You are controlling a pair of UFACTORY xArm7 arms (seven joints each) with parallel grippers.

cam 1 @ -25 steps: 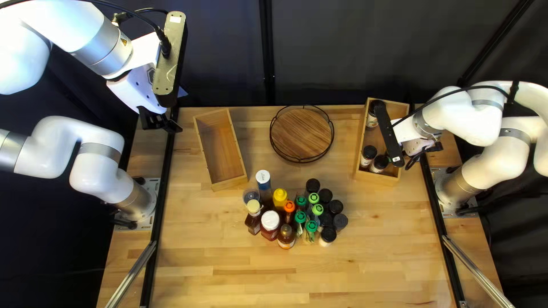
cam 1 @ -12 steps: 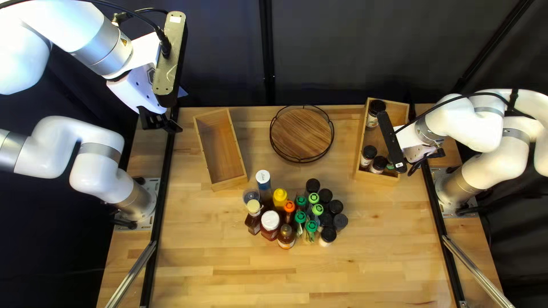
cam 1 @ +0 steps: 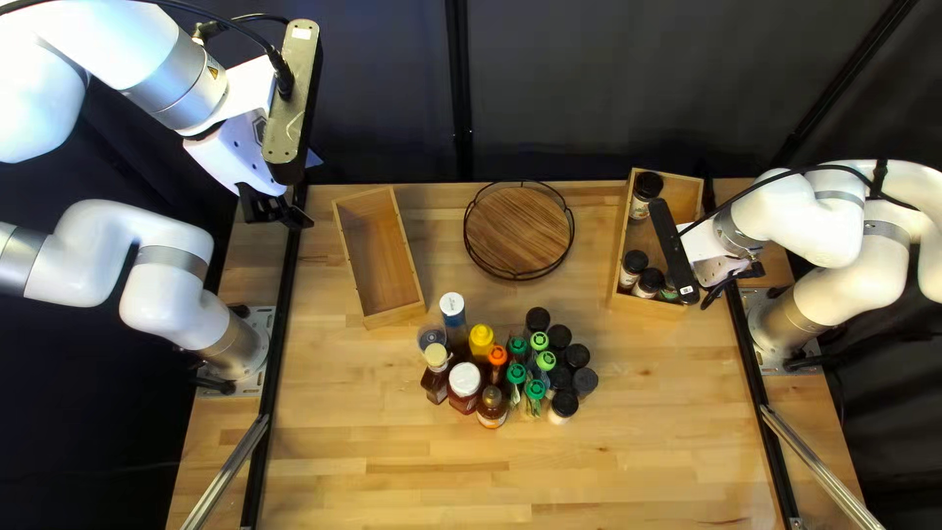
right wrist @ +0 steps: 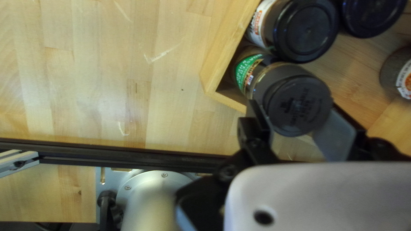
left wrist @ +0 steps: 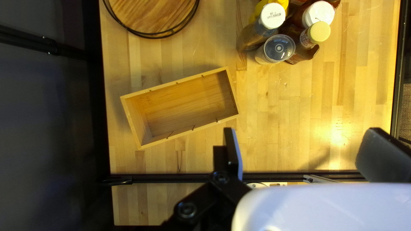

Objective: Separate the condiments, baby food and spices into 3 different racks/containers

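Our right tool [right wrist: 296, 106] is opening around the cap of the green-labelled jar [right wrist: 250, 70], which sits tilted inside the spice box [cam 1: 643, 305], at its near corner beside a black-capped jar [right wrist: 305, 30]. Caution: if we release before the base seats flat, the jar may tip. A sideways shift during withdrawal could knock the neighbour or catch the box's rim, because clearance is small. Our left tool [left wrist: 302, 132] is open, well apart from the box. The unsorted bottles [cam 1: 464, 381], left of the box, are packed closely; a poorly centred grasp could topple several.
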